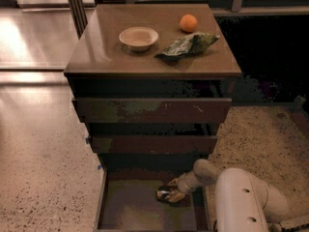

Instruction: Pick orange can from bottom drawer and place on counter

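Observation:
The bottom drawer (129, 210) is pulled open at the foot of the dark cabinet, showing its greyish-brown floor. The orange can (164, 194) lies on its side at the right of the drawer, its silvery end facing left. My gripper (171, 192) reaches down into the drawer from the right, and its fingers are closing around the can, low over the drawer floor. The counter (104, 50) is the glossy brown top of the cabinet, well above.
On the counter stand a white bowl (138, 37), a round orange fruit (189, 22) and a green foil snack bag (189, 44). Two narrower drawer fronts (152, 110) overhang the open drawer. My white arm (241, 202) fills the lower right. Speckled floor lies on both sides.

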`<move>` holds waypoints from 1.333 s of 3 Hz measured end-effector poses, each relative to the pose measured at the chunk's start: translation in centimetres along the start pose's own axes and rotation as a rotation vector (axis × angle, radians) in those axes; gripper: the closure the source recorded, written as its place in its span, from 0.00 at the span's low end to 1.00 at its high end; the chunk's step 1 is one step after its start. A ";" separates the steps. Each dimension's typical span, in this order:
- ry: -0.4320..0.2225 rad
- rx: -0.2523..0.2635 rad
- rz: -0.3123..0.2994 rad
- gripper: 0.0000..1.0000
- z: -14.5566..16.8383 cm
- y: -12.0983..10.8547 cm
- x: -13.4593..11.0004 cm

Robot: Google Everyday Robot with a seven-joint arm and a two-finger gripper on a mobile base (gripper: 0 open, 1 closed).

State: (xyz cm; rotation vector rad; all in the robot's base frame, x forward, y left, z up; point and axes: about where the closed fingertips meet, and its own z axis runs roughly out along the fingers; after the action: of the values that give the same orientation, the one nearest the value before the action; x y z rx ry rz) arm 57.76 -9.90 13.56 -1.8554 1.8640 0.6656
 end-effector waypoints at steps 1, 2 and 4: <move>0.000 0.000 0.000 0.93 0.0 0.0 0.0; -0.001 -0.004 -0.003 1.00 0.1 0.1 -0.2; 0.006 0.044 -0.151 1.00 -4.8 -0.3 -8.9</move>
State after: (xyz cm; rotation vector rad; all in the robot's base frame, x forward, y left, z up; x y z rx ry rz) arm 58.41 -5.76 22.73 -1.9480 1.7077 0.5637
